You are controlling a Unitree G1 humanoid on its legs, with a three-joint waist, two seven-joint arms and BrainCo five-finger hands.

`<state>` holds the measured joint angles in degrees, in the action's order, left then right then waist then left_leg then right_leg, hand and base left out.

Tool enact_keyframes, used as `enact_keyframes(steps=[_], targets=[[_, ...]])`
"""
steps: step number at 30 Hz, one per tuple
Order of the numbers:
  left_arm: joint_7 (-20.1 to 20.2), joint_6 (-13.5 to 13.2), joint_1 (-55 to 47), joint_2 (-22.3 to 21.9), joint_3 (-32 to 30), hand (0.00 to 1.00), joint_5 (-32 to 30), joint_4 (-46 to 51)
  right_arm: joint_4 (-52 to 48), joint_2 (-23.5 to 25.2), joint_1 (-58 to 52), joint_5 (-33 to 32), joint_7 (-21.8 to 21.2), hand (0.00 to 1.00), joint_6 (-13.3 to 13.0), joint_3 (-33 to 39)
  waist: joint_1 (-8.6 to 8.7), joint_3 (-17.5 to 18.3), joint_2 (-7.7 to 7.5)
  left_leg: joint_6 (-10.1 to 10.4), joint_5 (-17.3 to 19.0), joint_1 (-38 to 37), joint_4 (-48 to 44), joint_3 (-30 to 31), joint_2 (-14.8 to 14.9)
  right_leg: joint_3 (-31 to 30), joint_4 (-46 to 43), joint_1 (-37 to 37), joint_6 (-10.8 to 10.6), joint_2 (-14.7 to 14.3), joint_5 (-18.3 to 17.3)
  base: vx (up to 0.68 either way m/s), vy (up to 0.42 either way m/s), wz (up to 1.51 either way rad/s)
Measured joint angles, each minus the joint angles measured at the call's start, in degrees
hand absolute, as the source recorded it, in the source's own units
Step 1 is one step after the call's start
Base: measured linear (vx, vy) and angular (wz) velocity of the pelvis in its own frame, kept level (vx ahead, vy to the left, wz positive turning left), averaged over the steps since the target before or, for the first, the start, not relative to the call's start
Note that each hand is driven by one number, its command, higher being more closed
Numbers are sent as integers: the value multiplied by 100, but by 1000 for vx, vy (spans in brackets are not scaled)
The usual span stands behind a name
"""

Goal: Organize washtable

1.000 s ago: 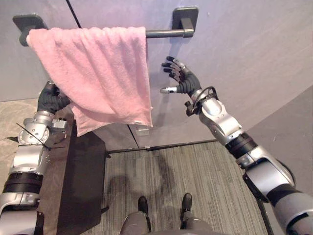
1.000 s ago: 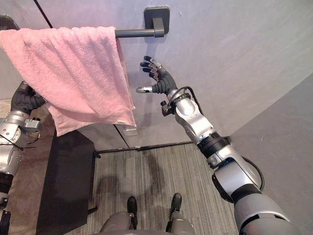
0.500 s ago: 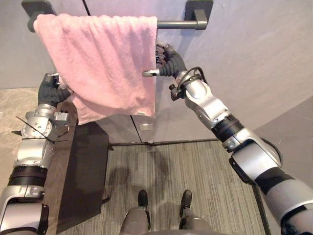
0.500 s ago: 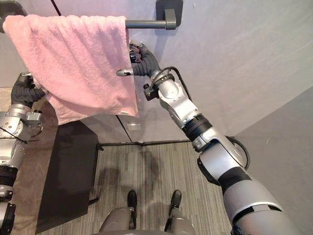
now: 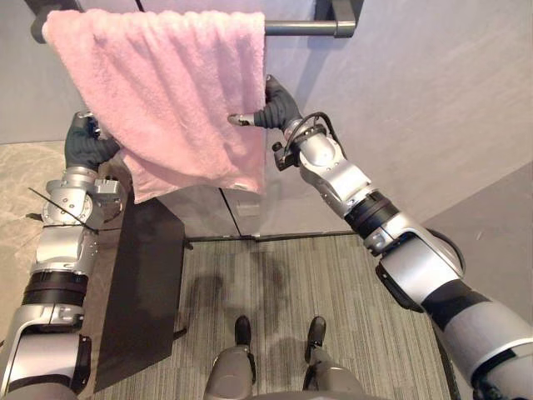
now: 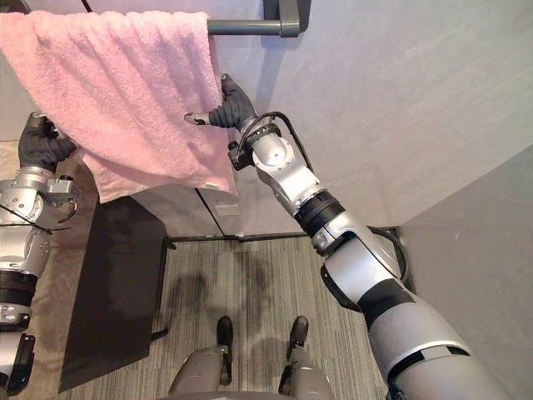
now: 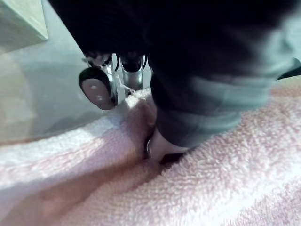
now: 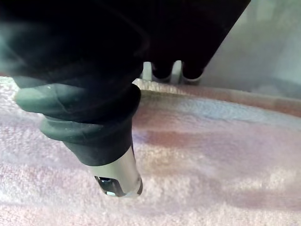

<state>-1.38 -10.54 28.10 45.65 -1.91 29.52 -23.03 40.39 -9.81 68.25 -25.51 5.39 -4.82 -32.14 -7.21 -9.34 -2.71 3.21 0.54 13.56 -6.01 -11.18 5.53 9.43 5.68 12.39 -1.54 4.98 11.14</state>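
Note:
A pink towel (image 5: pixel 166 92) hangs over a dark rail (image 5: pixel 300 27) on the grey wall. My left hand (image 5: pixel 83 150) is shut on the towel's lower left edge; in the left wrist view the cloth (image 7: pixel 211 188) bunches up under its fingers. At the towel's right edge, about halfway down, my right hand (image 5: pixel 271 108) is closing on the cloth. Its thumb (image 8: pixel 113 174) lies on the front of the towel (image 8: pixel 211 141) and its fingers reach in behind the edge.
A tall black cabinet (image 5: pixel 137 292) stands below the towel at the left, beside a marbled counter (image 5: pixel 17 192). The rail's right bracket (image 5: pixel 341 12) sits just above my right hand. Striped carpet (image 5: pixel 333 292) covers the floor.
My right hand has moved left from the bare wall to the towel's right edge, and its spread fingers are closing round the cloth. The left hand keeps its hold.

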Motion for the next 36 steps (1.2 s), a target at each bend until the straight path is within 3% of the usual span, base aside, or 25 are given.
enact_keyframes(steps=[8, 36], targets=[[-6, 0, -92, -10, -65, 100, -56, 6, 0, -273, 0, 351, 88, 100, 84, 217, 15, -7, 4, 0, 1, -53, 1, -51, 7, -43, 0, -20, 10, -4, 8, 3, 4, -2], [1, -106, -93, -40, -344, 100, -213, -27, 67, -541, -6, 342, -61, 100, 92, 414, 9, -144, 25, 14, -5, -121, 21, -112, 46, -134, -1, -45, 5, -45, 16, -1, 0, -2]])
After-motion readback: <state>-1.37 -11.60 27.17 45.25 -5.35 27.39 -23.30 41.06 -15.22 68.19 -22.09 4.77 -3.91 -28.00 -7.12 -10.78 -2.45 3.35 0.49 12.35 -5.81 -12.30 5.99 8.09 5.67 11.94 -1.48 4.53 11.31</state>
